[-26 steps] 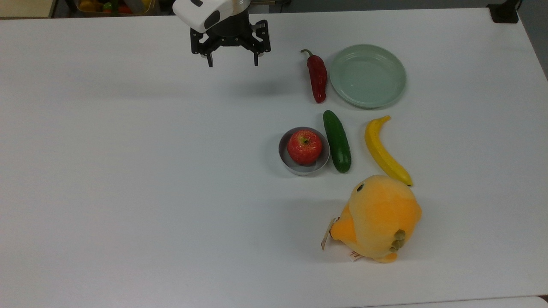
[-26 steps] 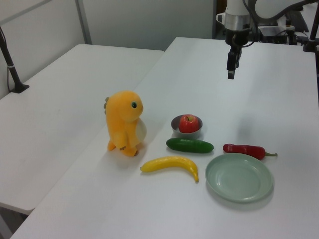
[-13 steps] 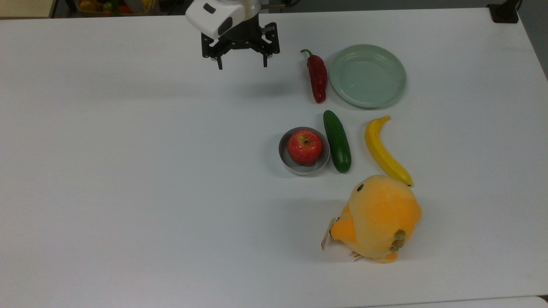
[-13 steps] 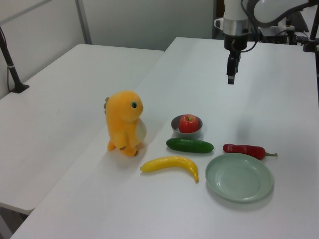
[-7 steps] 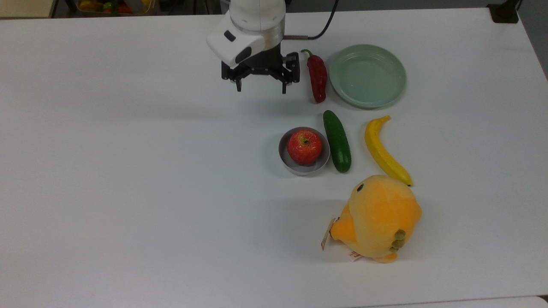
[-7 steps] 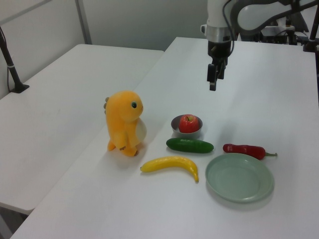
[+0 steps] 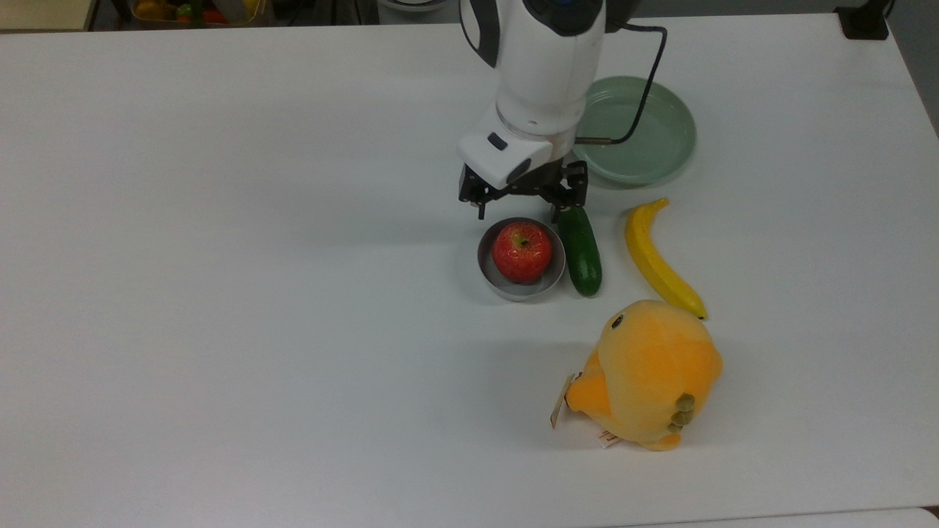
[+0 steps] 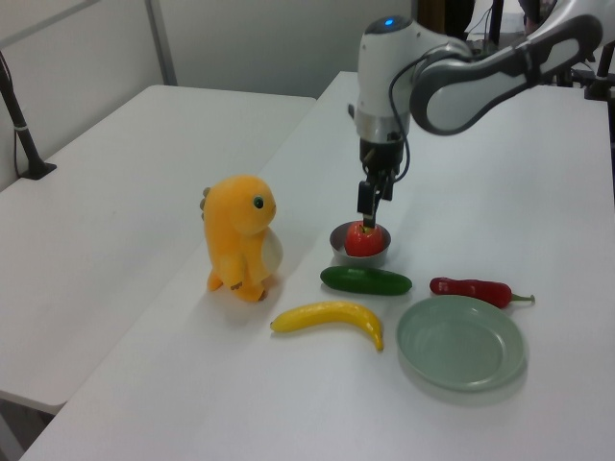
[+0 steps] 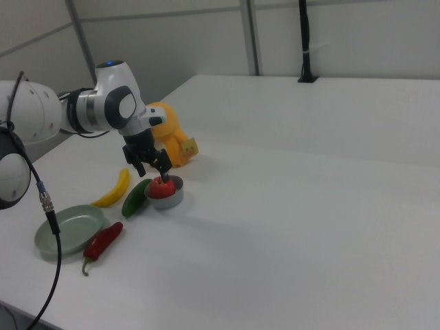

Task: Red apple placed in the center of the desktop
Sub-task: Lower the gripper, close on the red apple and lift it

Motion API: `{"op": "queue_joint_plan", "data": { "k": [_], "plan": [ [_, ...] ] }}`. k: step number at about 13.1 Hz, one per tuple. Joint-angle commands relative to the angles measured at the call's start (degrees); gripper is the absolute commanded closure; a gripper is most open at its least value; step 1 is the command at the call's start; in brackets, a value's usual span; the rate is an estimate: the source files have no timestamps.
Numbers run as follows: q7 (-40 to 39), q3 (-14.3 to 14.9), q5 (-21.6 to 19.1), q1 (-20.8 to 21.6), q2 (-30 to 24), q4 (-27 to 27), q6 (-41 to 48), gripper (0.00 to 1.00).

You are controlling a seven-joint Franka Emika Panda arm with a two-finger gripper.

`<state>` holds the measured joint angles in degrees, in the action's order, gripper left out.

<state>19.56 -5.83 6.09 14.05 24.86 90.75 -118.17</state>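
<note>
Approach step: you've got the gripper [image 7: 517, 213] hovering at the upper edge of the small grey bowl [image 7: 521, 287], right of frame centre in the top view, fingers [image 7: 480, 213] spread apart and holding nothing. The red apple [image 7: 521, 251] sits in that bowl, stem dimple up, not gripped. The cucumber [image 7: 579, 253] lies just beside the bowl on the top view's right, touching or nearly touching its rim; one finger hangs at the cucumber's upper tip.

My read on the next move: shift the gripper toward the bottom of the top view until it straddles the apple, drop straight down, close. Watch that the right-hand finger clears both the bowl rim and the cucumber. Drop target is the bare table [image 7: 257, 293] to the top view's left of the bowl.
</note>
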Motion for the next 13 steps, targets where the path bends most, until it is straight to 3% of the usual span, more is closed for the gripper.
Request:
{"op": "queue_joint_plan", "data": {
  "k": [1, 7, 8, 9, 10, 13],
  "plan": [
    [1.36, 0.12, 1.72, 0.71, 2.9, -2.33, -4.24, 0.0],
    [1.71, 0.12, 4.54, 1.59, 7.65, -4.7, -4.7, 0.03],
    [1.71, 0.12, 5.67, 1.77, 7.66, -4.7, -4.62, 0.29],
    [1.71, 0.12, 6.29, 1.68, 7.57, -4.62, -4.7, 0.77],
    [1.8, 0.12, 6.3, 1.59, 7.57, -4.62, -4.7, 0.82],
    [1.8, 0.03, 6.3, 1.59, 6.96, -4.7, -4.53, 0.82]
  ]
}}
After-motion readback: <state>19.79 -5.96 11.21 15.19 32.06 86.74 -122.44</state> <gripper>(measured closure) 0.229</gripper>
